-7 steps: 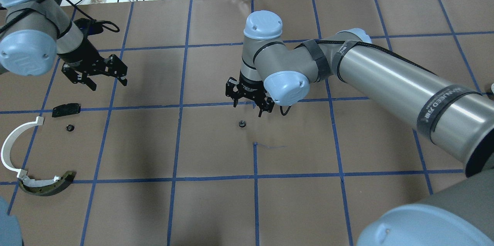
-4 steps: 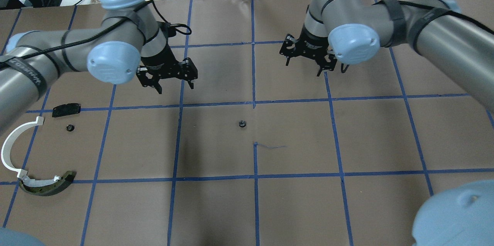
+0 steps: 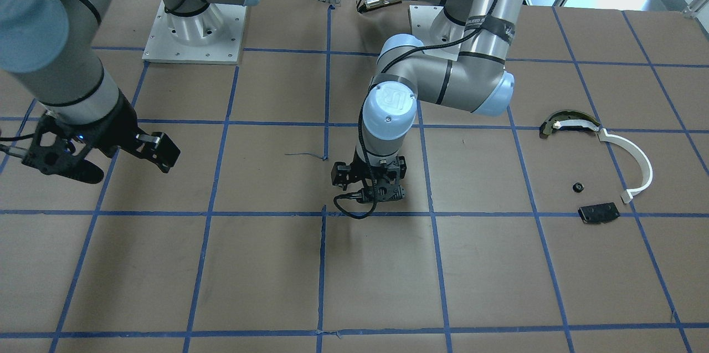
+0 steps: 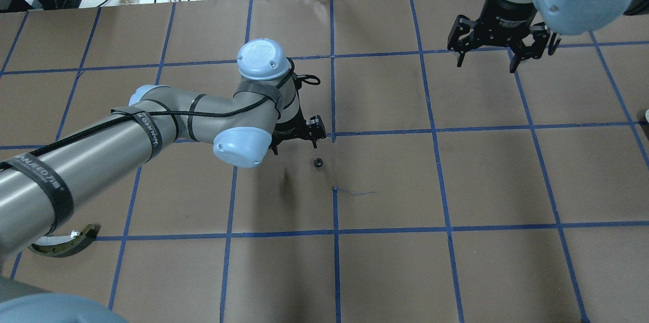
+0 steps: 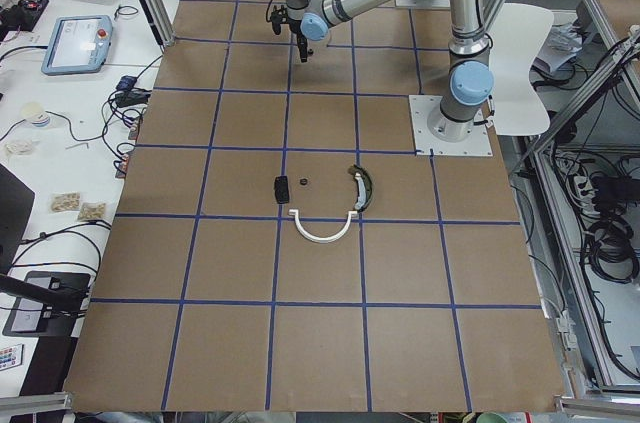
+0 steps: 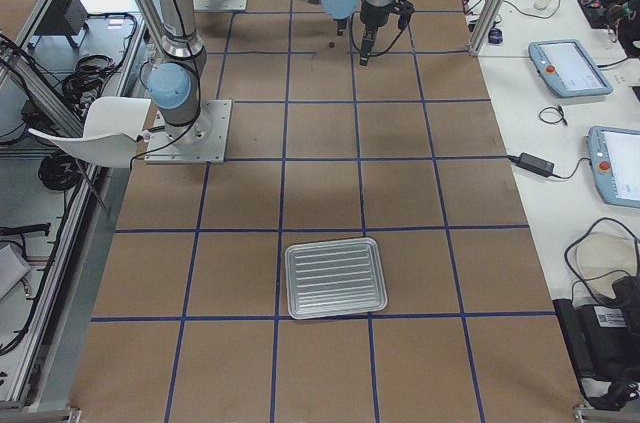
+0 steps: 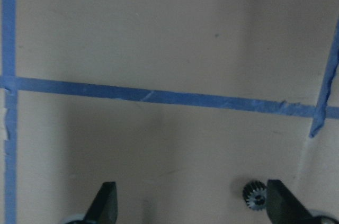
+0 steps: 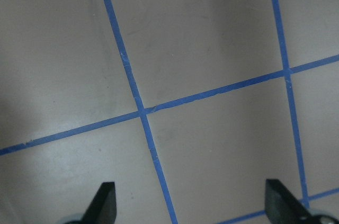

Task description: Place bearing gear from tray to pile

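The bearing gear (image 4: 318, 163), small and dark, lies on the brown table near its middle. In the left wrist view the gear (image 7: 255, 196) sits just inside one fingertip (image 7: 283, 205). My left gripper (image 4: 295, 146) is open and low over the table right beside the gear, not around it. It hides the gear in the front view, where the left gripper (image 3: 368, 187) points down. My right gripper (image 4: 485, 64) is open and empty at the far right. The pile lies apart: white arc strip (image 3: 637, 167), olive-edged piece (image 3: 565, 122), black plate (image 3: 598, 213).
A second small gear (image 3: 578, 187) lies within the pile. A ribbed silver tray (image 6: 335, 277) shows only in the exterior right view, with nothing visible in it. My left forearm (image 4: 101, 160) covers most of the pile in the overhead view. Blue tape lines grid the table.
My left arm has swung right from near the pile to the gear at mid-table. My right gripper, which hung open beside the gear, has drawn back to the far right.
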